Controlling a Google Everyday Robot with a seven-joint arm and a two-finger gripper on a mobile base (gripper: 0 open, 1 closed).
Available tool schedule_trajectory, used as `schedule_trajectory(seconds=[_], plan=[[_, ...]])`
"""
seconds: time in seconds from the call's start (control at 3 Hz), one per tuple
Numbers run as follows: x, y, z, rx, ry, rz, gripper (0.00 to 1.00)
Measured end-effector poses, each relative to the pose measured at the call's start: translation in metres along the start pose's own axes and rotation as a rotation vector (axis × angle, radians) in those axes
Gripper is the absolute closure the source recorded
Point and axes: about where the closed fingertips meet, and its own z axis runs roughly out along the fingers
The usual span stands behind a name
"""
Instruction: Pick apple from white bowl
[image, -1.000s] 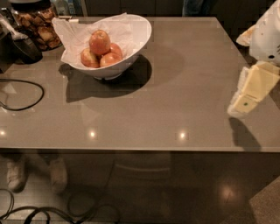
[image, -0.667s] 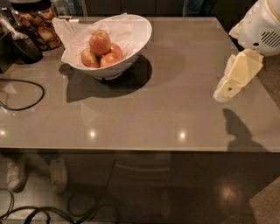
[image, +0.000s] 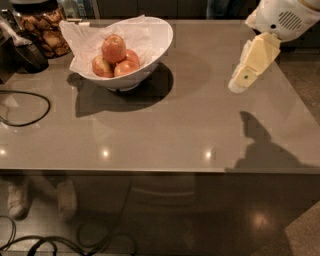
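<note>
The white bowl (image: 155, 47), lined with crumpled white paper, stands at the back left of the grey table. Several apples lie in it. The largest, a red-orange apple (image: 114, 48), sits on top of the three smaller ones. My gripper (image: 239, 84) hangs over the right part of the table, well to the right of the bowl and above the surface, pointing down and left. It holds nothing that I can see.
A glass jar of brown snacks (image: 44, 31) stands at the back left corner beside a dark object (image: 25, 50). A black cable (image: 30, 107) loops on the table's left side. The table's front edge (image: 150, 170) runs across the view.
My gripper has moved left and up, from the table's right edge toward the bowl. The bowl and apples have not moved.
</note>
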Motion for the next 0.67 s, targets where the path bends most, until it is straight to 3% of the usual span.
schedule_trajectory(seconds=[0.33, 0.67], plan=[[-0.005, 0.003, 0.014, 0.012, -0.031, -0.001, 0.0], [-0.029, -0.01, 0.036, 0.01, -0.083, 0.007, 0.0]])
